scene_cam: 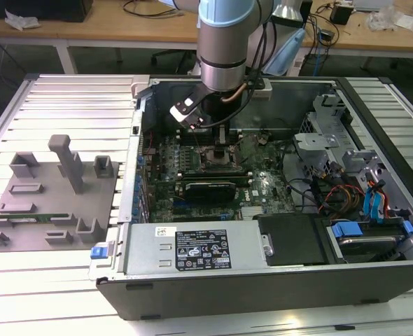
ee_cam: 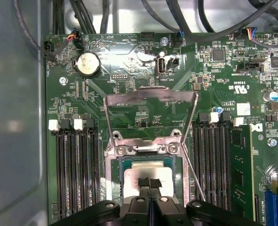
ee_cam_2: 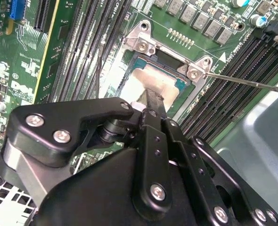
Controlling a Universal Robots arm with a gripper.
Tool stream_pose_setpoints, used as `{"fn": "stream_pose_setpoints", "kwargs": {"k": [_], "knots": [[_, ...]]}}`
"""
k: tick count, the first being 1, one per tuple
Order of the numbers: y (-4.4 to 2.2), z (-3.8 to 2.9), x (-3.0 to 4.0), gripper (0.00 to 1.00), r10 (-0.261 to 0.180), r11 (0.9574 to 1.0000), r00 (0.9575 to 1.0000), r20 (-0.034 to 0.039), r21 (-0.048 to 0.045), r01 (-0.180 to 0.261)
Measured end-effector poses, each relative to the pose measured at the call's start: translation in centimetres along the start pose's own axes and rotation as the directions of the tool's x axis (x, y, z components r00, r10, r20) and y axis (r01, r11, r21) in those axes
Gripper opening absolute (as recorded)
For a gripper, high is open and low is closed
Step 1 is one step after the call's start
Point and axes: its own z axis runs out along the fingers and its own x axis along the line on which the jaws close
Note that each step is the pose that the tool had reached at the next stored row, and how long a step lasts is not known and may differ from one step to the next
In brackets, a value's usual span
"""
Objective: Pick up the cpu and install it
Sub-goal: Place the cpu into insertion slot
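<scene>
We see one cpu (ee_cam: pixel 132 181), a flat square with a matte silvery top, seated in the one dark socket (ee_cam: pixel 114 184), its single bent steel load frame (ee_cam: pixel 151 94) raised. The gripper (ee_cam: pixel 150 182) has its two black fingers (ee_cam: pixel 143 182) pressed together, tips on the cpu's top.

**Hard light outside, shade inside the case**
In the exterior view we see the ribbed surface (scene_cam: pixel 59 98) lit strongly from above and washing to white along its near edge, while the open computer case (scene_cam: pixel 262 287) holds its motherboard (scene_cam: pixel 262 185) in dimmer shade beneath the arm (scene_cam: pixel 224 42). In the first wrist view glare blooms around the coin battery (ee_cam: pixel 88 63) and whitens the cpu (ee_cam: pixel 136 176). In the second wrist view the black hand (ee_cam_2: pixel 149 100) carries soft highlights.
</scene>
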Motion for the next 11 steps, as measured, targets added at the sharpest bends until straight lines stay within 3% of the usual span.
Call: {"fn": "stream_pose_setpoints", "kwargs": {"k": [2, 4, 7, 9, 11], "knots": [[0.01, 0.0, 0.0, 0.11, 0.0, 1.0, 1.0, 0.0003, 0.0017, 0.0], [0.03, 0.01, 0.0, 0.11, -0.001, 0.9998, 1.0, 0.0009, 0.018, 0.001], [0.05, 0.01, 0.0, 0.11, -0.001, 0.9998, 1.0, 0.001, 0.0184, 0.001], [0.58, 0.08, 0.02, 0.11, 0.0, 0.9998, 1.0, 0.0012, 0.0201, 0.0], [0.55, 0.21, 0.03, 0.11, 0.001, 0.9998, 1.0, 0.0013, 0.0201, -0.001]]}}
